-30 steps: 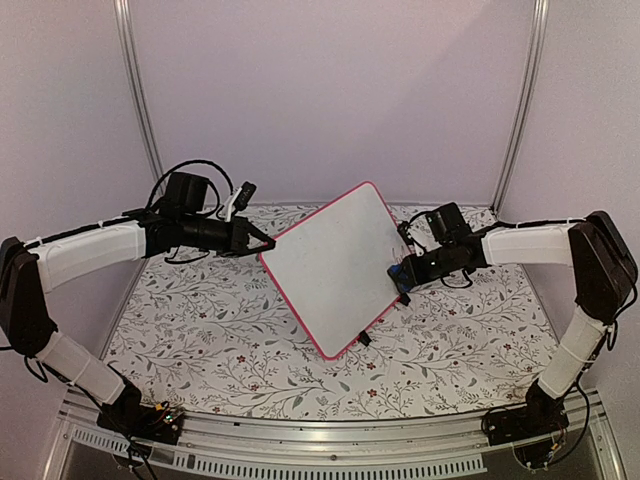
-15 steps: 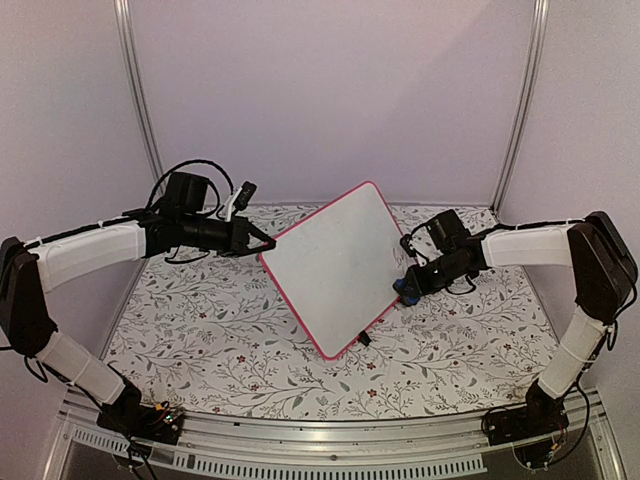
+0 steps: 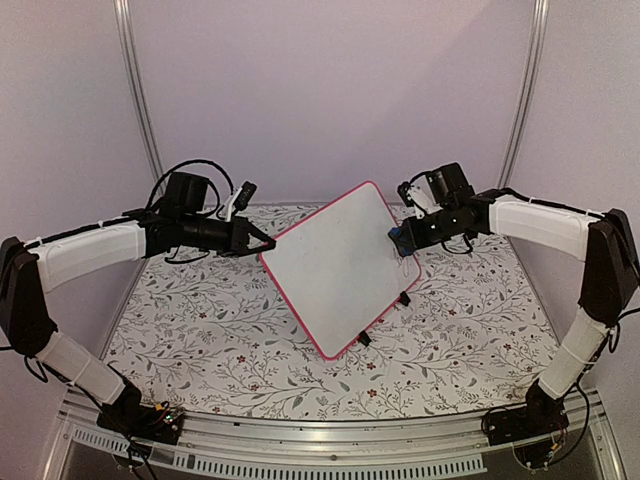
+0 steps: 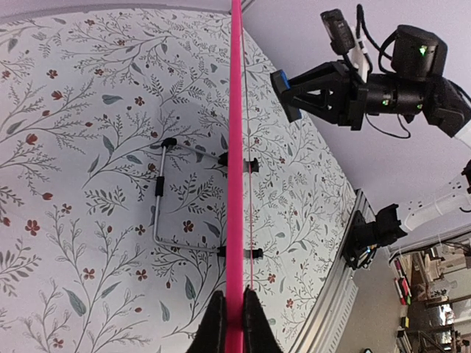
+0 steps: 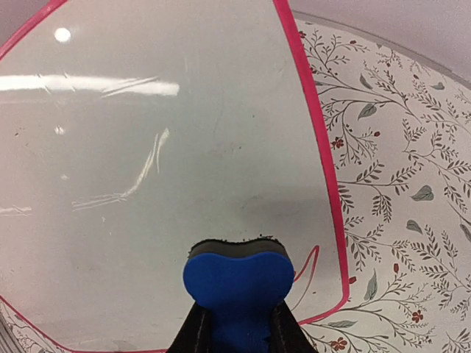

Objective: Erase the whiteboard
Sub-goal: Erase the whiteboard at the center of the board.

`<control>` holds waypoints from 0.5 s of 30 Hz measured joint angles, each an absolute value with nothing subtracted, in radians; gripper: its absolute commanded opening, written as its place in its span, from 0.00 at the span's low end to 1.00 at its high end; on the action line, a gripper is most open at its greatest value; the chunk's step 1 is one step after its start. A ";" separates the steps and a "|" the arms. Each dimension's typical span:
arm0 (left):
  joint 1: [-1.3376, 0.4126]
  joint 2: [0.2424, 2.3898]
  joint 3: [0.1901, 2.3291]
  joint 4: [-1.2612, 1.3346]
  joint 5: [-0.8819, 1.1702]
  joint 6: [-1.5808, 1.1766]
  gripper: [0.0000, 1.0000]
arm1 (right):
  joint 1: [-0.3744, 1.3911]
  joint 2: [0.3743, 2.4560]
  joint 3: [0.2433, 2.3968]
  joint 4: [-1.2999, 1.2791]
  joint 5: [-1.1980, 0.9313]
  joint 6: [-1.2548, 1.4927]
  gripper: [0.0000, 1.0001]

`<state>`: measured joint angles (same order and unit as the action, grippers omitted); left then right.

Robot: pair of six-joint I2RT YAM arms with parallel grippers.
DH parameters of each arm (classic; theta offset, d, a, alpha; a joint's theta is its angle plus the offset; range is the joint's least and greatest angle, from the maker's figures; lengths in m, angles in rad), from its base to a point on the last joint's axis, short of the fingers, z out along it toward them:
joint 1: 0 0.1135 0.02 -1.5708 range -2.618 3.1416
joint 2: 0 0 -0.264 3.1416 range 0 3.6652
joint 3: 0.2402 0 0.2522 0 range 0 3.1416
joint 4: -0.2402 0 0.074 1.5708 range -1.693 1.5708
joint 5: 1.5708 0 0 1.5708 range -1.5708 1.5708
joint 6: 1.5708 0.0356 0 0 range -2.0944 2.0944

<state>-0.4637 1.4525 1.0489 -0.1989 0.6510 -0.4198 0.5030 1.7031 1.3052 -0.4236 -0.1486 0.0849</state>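
Tilted whiteboard (image 3: 335,268) clamped; eraser (image 5: 237,281) gripped.

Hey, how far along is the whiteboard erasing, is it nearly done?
Not done yet: the whiteboard face still shows a red marker line, glare and faint smears. In hand: the left gripper pinches its pink frame, holding it tilted, and the right gripper clamps the blue eraser, just off the face by the board's right edge. Left: perhaps a final pass over the red line, then setting both down.

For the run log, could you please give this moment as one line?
left gripper: shut on whiteboard edge | right gripper: shut on blue eraser, clear of board face | whiteboard: tilted, red marker line still visible
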 measured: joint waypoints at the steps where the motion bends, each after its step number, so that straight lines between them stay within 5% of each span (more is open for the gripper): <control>1: -0.464 1.452 1.049 -0.199 0.651 -0.419 0.00 | 0.502 1.704 1.327 -0.426 -0.145 0.081 0.00; 15: -0.464 1.452 1.049 -0.199 0.652 -0.419 0.00 | 0.484 1.813 1.359 -0.430 -0.164 0.062 0.00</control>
